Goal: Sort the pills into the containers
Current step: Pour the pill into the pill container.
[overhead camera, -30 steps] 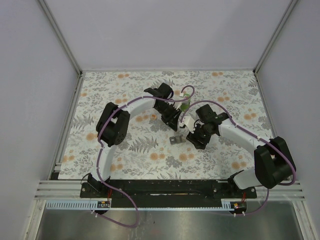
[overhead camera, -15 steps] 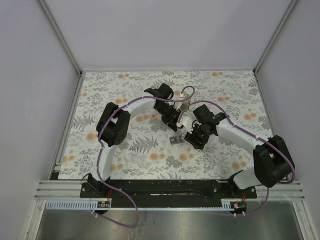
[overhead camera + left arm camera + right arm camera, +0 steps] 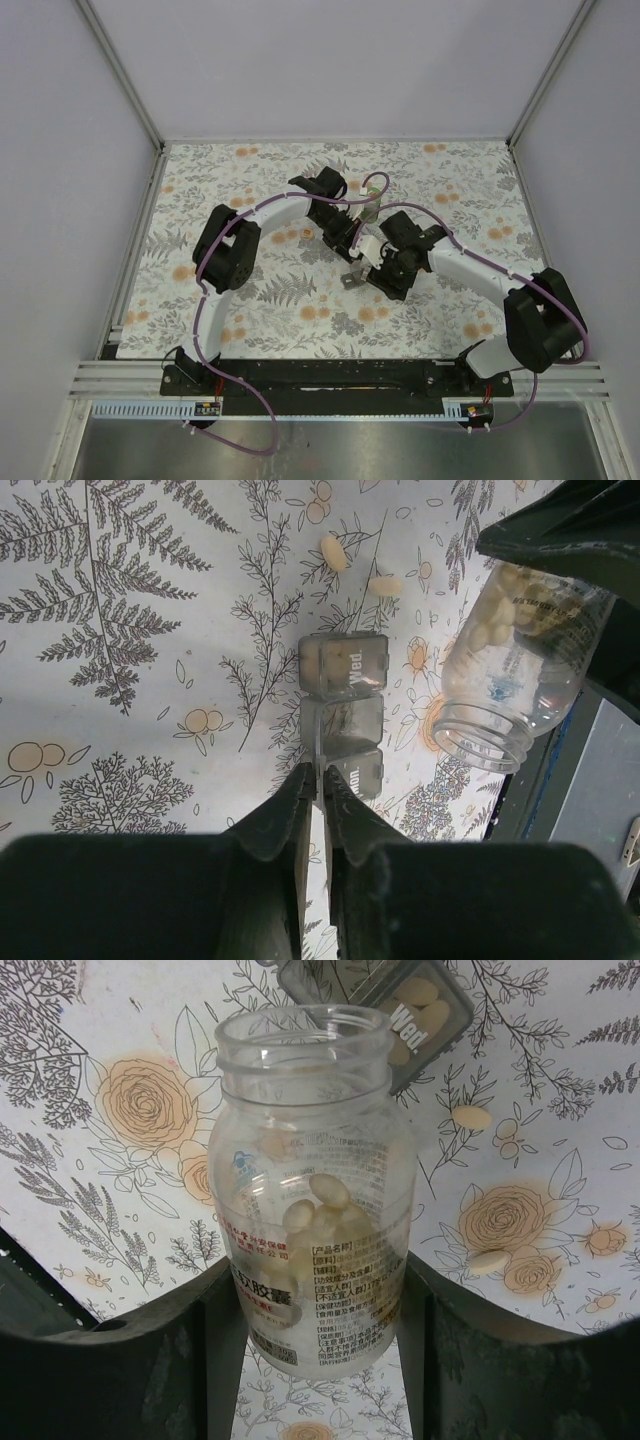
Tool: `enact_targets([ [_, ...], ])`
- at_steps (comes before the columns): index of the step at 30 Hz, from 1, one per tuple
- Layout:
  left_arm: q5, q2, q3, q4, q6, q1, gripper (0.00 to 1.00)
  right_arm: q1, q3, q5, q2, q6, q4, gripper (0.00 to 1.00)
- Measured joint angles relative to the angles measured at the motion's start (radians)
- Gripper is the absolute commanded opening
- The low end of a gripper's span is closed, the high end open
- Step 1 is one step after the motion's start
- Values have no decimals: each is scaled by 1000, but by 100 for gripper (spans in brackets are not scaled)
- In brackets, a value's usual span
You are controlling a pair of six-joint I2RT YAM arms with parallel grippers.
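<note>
**Pouring step, left wrist view.** The left fingers [image 3: 300, 805], almost closed, pinch a thin edge of the pill organizer [image 3: 343, 715], apparently an opened lid, at centre frame on the table [image 3: 120, 680]. The right fingers [image 3: 205, 1330] clamp the uncapped pill bottle [image 3: 312, 1190], tilted at right of frame, its mouth beside the strip and not over it. The Wed. compartment [image 3: 343, 665] holds pills; two loose pills [image 3: 333, 552] lie above it. Best practice is probably to centre the mouth over an empty cell and tip slowly to limit spillage.
</note>
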Motion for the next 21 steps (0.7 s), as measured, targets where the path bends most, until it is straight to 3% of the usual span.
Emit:
enact_targets([
  [12, 6, 0, 0, 0, 0, -2, 0, 26, 58, 53, 45, 5, -51, 0],
  [21, 7, 0, 0, -12, 5, -10, 0, 33, 81, 89, 81, 4, -84, 0],
])
